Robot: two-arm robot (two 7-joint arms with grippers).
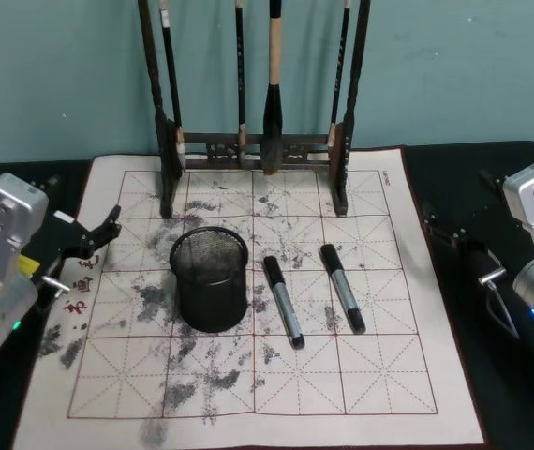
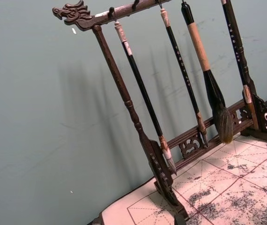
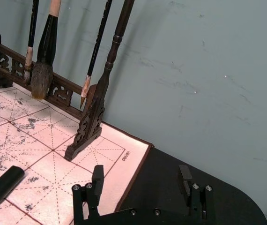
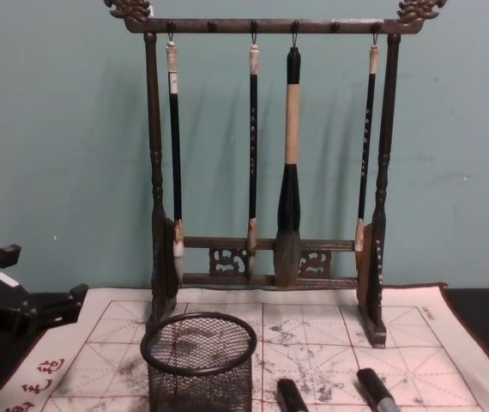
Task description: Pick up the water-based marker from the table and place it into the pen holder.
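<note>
Mat [image 3: 44,178] edge: small print [image 3: 127,157], maybe "deli"; red chars [image 1: 84,263] on mat unreadable.

chest view | pen holder [image 4: 198,386] base cut off | head view | brush rack [image 1: 220,145] top cut off

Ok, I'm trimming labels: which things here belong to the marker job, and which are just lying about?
Job: left marker, right marker (either could be it); pen holder; left end effector at the mat's left edge, right end effector beyond its right edge, both open.
Lying about: brush rack; four hanging brushes; ink-stained mat.
</note>
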